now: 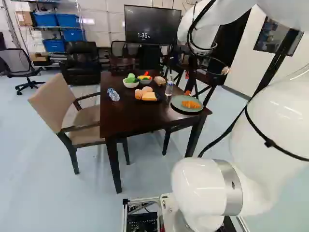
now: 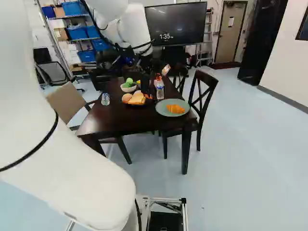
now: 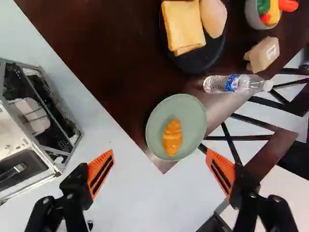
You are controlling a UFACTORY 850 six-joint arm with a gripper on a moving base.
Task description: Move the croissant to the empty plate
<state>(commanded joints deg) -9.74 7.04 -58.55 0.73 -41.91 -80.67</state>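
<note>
A dark tabletop [image 3: 111, 58] stretches ahead of the robot's hand [image 1: 206, 81], orange-padded fingers spread wide, while a round green plate [image 3: 193, 121] near one corner, just beside a bottle [image 3: 234, 83] of water, carries a golden croissant [image 3: 172, 137]

You have the orange curved croissant [image 3: 172, 137] on the round green plate [image 3: 189, 107], at the near right corner of the dark wooden table [image 3: 96, 63]. Behind it stands the clear plastic bottle [image 1: 169, 88]; to your left of that, the round black plate [image 3: 190, 63] bears square yellow bread slices [image 3: 182, 24]. Past them sits a round white bowl [image 1: 130, 84], with a round grey bowl [image 1: 145, 82] to its right.
</note>
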